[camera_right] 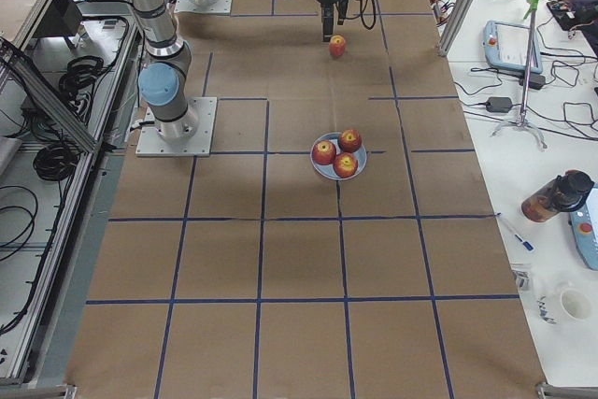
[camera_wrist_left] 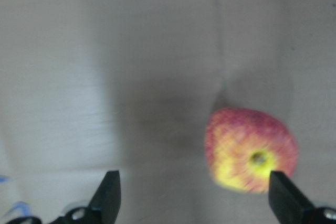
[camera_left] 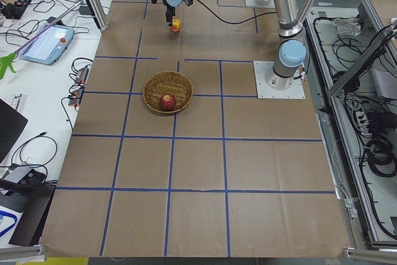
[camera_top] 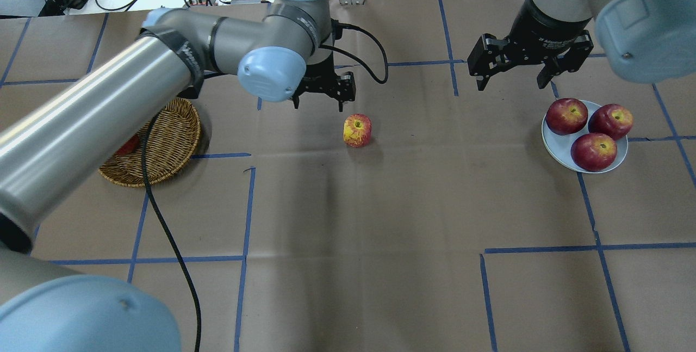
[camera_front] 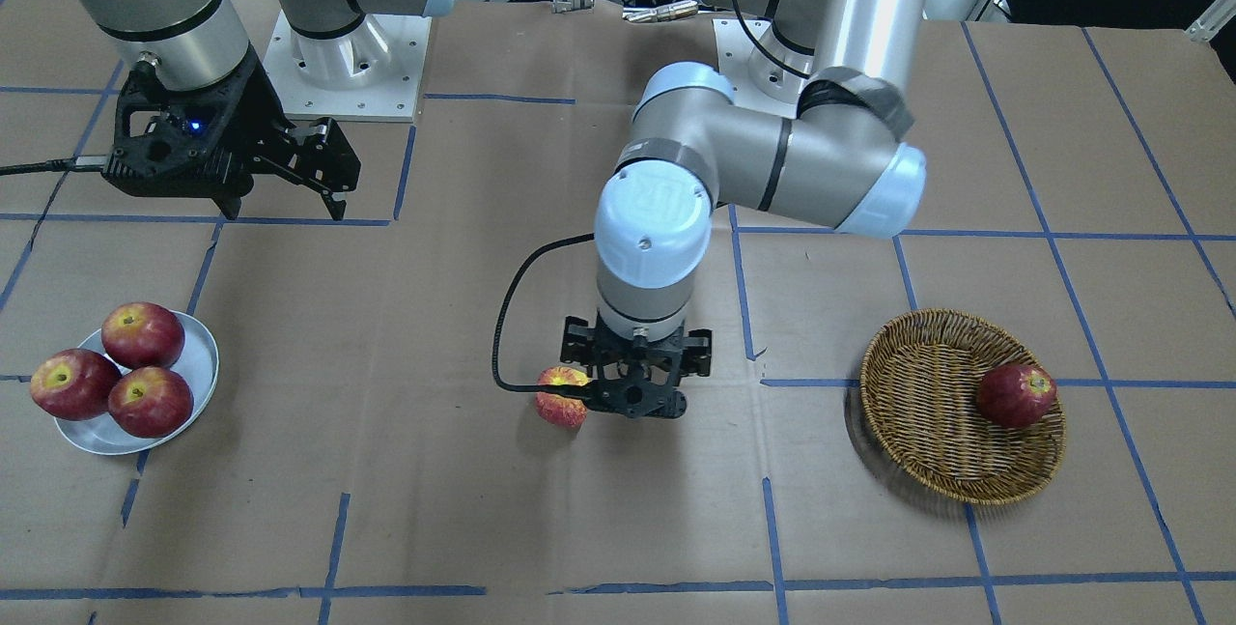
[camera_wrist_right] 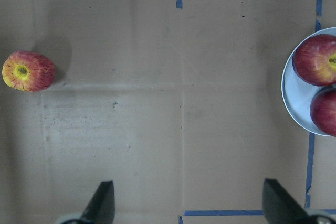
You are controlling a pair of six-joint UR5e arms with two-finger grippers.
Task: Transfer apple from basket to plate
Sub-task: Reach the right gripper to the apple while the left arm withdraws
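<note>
Apple's halfway there, sitting loose on the desk

The apple [camera_top: 357, 130] is out of the basket [camera_top: 179, 123] but well short of the plate [camera_top: 552, 145]. Left jaws are spread just beside it, and right jaws are spread and empty near the plate. The front view shows a dark apple [camera_front: 1016, 395] in the basket, mostly hidden overhead.

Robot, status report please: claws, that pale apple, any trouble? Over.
Left gripper open above the apple, not gripping. Right gripper open by the plate. Apple on bare table, outside the basket. Plate holds three apples.
</note>
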